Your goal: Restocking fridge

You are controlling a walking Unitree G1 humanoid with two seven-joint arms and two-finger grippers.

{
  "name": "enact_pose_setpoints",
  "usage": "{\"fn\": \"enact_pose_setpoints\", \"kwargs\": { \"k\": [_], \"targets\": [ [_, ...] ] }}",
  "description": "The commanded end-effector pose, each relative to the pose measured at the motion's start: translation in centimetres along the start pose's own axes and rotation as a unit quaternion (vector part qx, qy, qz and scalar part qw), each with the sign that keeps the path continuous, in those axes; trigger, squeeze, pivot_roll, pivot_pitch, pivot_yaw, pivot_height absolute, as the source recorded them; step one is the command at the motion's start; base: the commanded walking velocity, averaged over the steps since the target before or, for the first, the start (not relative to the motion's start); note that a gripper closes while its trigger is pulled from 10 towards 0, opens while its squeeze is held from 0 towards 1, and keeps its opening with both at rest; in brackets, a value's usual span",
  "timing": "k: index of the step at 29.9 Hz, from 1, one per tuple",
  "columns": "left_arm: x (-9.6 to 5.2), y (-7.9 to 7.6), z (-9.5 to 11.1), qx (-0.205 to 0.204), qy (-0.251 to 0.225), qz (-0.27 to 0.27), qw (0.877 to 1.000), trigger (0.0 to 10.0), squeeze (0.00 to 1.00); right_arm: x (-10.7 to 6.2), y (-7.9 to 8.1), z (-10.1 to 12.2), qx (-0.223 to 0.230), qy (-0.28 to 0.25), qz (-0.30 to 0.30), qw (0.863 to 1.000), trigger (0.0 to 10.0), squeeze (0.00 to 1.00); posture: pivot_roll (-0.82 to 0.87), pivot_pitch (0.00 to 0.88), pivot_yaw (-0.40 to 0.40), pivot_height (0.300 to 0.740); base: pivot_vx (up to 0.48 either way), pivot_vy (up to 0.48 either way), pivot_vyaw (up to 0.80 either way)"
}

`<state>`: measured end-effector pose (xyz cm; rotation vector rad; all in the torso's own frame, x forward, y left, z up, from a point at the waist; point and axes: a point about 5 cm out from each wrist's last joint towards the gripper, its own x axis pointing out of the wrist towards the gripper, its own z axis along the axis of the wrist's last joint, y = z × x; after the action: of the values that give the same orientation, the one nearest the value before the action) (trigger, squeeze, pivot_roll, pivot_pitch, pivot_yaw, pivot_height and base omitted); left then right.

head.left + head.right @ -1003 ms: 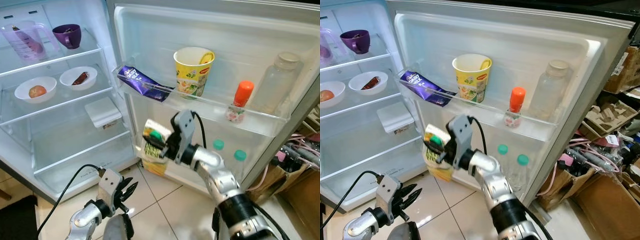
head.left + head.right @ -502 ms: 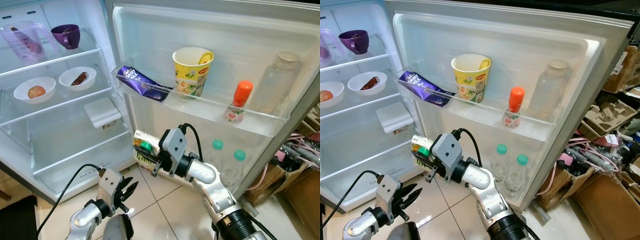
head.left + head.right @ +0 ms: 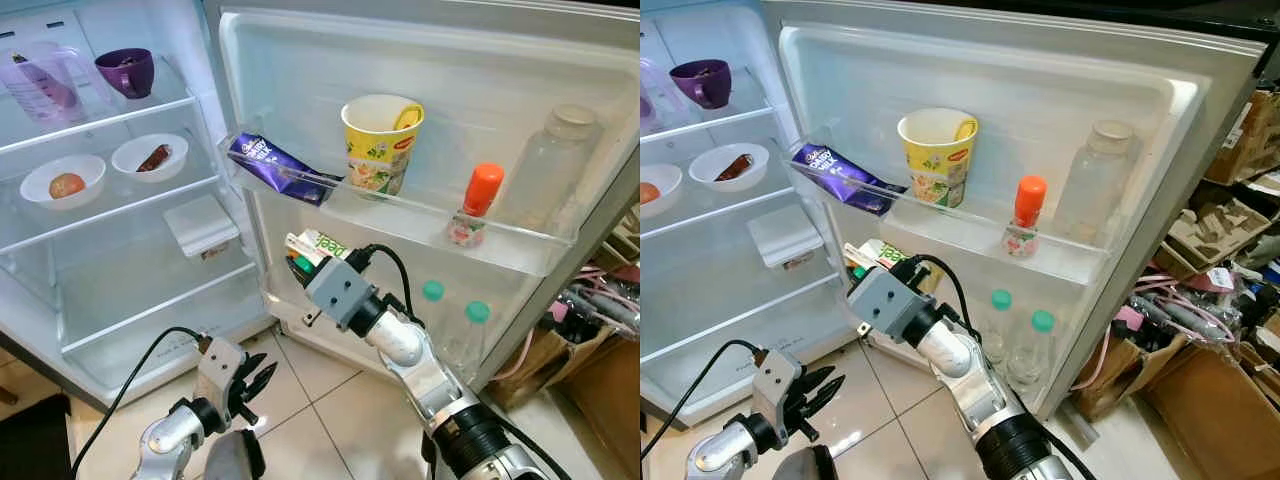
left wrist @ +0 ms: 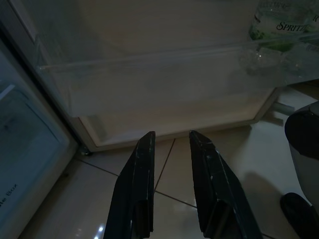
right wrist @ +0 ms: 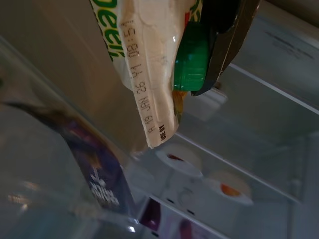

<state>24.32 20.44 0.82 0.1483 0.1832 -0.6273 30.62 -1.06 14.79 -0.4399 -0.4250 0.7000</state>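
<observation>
Black jaws gripping green-capped carton (image 5: 149,64); purple chocolate bar (image 5: 94,169), two white bowls (image 5: 199,179) beyond

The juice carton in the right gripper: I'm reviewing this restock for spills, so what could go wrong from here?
The right gripper holds the juice carton tilted, close under the door shelf; lifting it could knock the chocolate bar or noodle cup. The wrist view shows a finger by the green cap, so it might slip.

- Upper clear door shelf (image 3: 520,262): purple chocolate wrapper (image 3: 275,166), yellow noodle cup (image 3: 378,141), orange-capped bottle (image 3: 472,205), clear plastic jar (image 3: 552,166); gaps between.
- Two green-capped bottles (image 3: 450,325) crowd the lower door bin.
</observation>
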Motion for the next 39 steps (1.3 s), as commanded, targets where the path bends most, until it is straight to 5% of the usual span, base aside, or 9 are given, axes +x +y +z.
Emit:
{"fn": "enact_pose_setpoints", "kwargs": {
  "k": [1,16,39],
  "targets": [
    [-0.2,-0.1,-0.2,-0.004,-0.001,0.006,1.0,10.0,0.0,0.2,0.2,-0.6,0.007,0.009,-0.003,1.0,10.0,0.0,0.01,0.117,0.0,0.304,0.0,0.0,0.0],
    [-0.5,0.8,1.1,0.013,-0.042,0.036,0.998,10.0,0.0,0.1,1.1,-3.3,-0.013,0.061,-0.01,0.998,10.0,0.0,0.04,0.159,-0.015,0.304,0.0,0.0,0.0],
    [-1.2,1.4,3.8,0.042,-0.105,0.059,0.992,10.0,0.0,0.5,-2.0,-5.6,0.053,0.141,-0.079,0.985,10.0,0.0,0.09,0.228,-0.029,0.304,0.0,0.0,0.0]
  ]
}}
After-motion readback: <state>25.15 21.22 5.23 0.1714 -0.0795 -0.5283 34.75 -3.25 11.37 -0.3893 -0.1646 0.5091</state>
